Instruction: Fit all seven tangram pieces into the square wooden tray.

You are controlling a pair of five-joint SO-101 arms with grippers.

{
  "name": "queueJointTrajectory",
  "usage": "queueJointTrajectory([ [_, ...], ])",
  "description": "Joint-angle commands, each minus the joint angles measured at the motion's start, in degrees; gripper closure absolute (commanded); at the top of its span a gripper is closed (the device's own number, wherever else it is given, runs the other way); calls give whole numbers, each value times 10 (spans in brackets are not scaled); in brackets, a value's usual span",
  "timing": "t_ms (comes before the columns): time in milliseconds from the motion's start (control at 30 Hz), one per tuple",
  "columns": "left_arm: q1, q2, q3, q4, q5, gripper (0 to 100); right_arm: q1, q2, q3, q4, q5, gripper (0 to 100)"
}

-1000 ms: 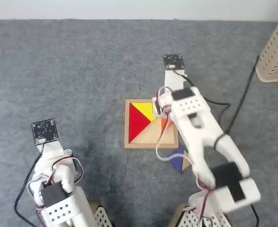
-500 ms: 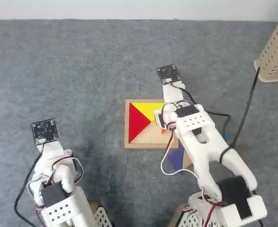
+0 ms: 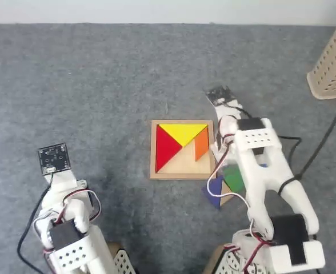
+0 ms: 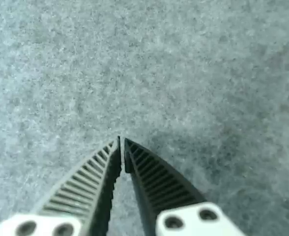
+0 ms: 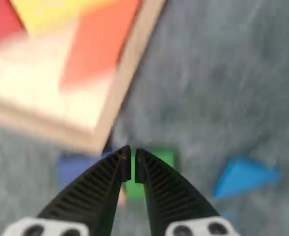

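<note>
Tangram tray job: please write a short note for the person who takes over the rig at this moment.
Left pincer: shut, empty, over grey carpet.
Right pincer: shut, empty, above the green square piece, just outside the square wooden tray.
Done: red wooden triangle, yellow triangle and orange parallelogram lie in the tray.
Left to do: four pieces; the green one, a dark blue triangle and a light blue triangle lie on the carpet beside the tray.

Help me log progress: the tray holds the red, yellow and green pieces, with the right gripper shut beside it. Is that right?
No. The third piece in the tray is the orange piece, not green; the high view shows the green piece on the carpet outside. The red piece and yellow piece are in, and the right gripper is shut beside the tray.
</note>
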Motion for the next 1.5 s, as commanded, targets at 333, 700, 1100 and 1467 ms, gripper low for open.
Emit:
queueJointTrajectory([
  [333, 1, -2, -5, 2, 5, 987, 6, -68, 11, 85, 51, 946],
  [700, 1, -2, -5, 2, 5, 987, 7, -67, 113, -52, 97, 807],
  [1100, 1, -2, -5, 2, 5, 987, 7, -11, 121, -82, 99, 807],
  [1467, 1, -2, -5, 2, 5, 987, 11, 29, 120, -82, 98, 807],
])
